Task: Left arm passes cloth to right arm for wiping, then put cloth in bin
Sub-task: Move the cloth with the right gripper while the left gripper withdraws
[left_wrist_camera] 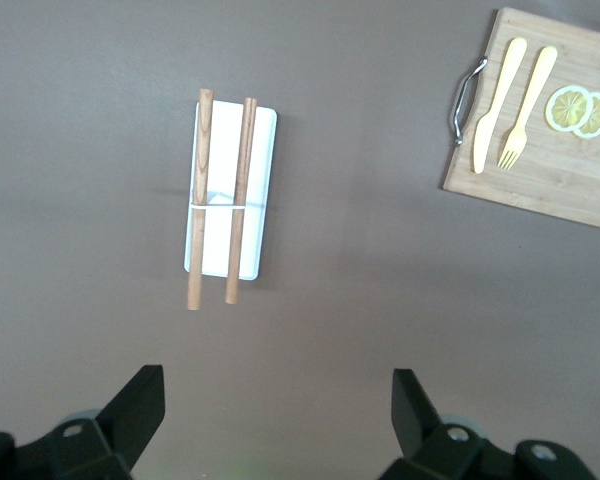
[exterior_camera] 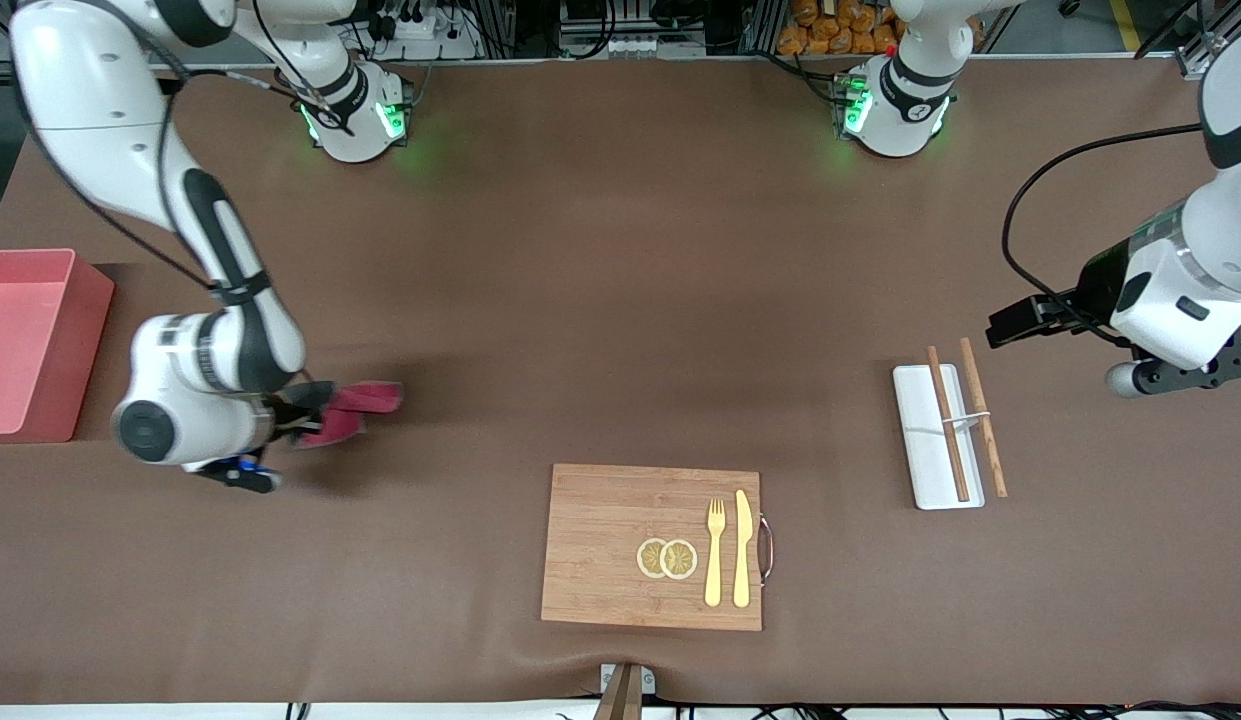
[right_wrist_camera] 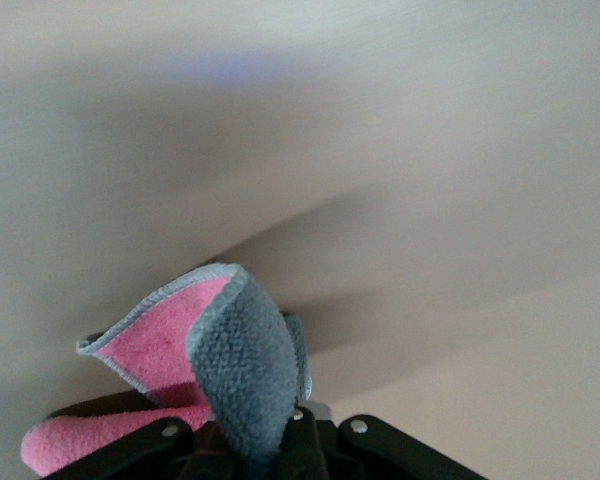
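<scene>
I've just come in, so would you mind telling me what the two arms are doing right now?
The right gripper holds the cloth over the table, beside the bin at the right arm's end. The left gripper is open and empty, waiting above the white tray with the chopsticks. The wooden board with fork, knife and lemon slices lies nearest the front camera.

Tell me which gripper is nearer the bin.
Right. The right gripper, shut on the cloth, is beside the bin; the left gripper hangs open at the left arm's end, by the white tray.
</scene>
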